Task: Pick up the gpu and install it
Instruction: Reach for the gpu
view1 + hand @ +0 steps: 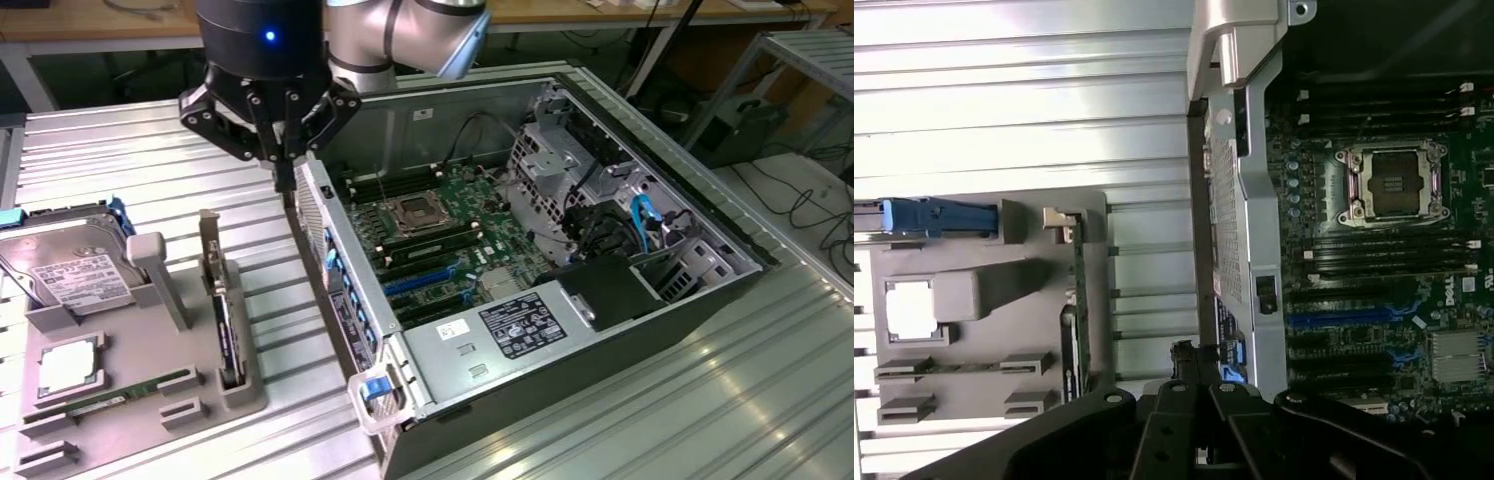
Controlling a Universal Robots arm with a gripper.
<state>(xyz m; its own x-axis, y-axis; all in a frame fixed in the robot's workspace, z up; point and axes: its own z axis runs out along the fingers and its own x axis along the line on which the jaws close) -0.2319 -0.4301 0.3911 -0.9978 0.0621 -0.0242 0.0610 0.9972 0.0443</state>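
We see a ribbed metal desk (160, 150) carrying an open computer case (534, 420), which lies on its side with its motherboard (454, 240) facing up. Towards the exterior view's left, a grey holder (147, 275) sits just beside the case. It holds a silver hard drive (60, 275) with a white label, a square processor (67, 365) and a narrow green memory stick (127, 395).

The gpu (227, 320) stands on its edge in the slot of the holder nearest the case. Its silver bracket rises at the end nearer the arm, and nothing touches the card. In the wrist view we find the gpu (1072, 330) in that same slot, apart from the case's perforated back panel (1229, 230).

The end effector (284, 180) hangs above the strip of desk between the holder and the case, close to the back panel. Its fingers are clenched together into one narrow tip, and we see nothing gripped between them. The wrist view shows the end effector (1194, 362) next to that panel, well clear of the card.
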